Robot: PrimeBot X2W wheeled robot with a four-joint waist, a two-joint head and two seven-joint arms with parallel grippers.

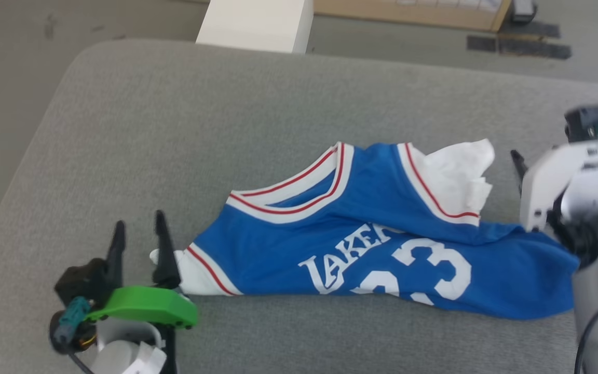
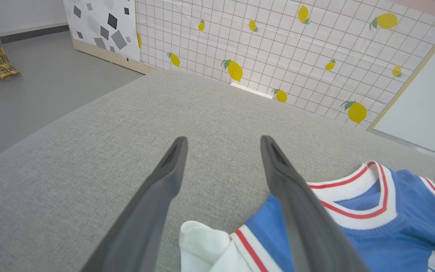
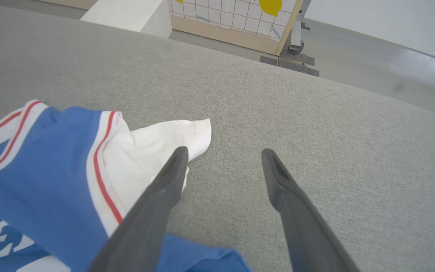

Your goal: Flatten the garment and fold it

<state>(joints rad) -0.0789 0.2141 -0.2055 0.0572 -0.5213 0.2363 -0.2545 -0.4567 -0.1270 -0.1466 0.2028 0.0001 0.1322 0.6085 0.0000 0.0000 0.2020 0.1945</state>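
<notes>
Grey woven upholstery (image 1: 174, 130), coarse and matte with a rounded corner, takes up most of the head view. A lemon-printed grid panel (image 2: 278, 45) stands beyond it at the top of the left wrist view. Across the centre and right of the head view lies the garment (image 1: 288, 249), a smooth royal-blue jersey bunched into a long rumpled band. It has white lettering and numerals, red-and-white striped ribbing at neck and armholes, and crumpled white panels at its upper right and lower left ends. At lower left the left gripper (image 1: 139, 219) points up the frame, its dark tapered fingers spread wide, the white corner just beside the finger nearer the jersey. At the right edge the right gripper (image 3: 224, 150) reaches in over the cloth, fingers likewise wide apart, gripping nothing.
</notes>
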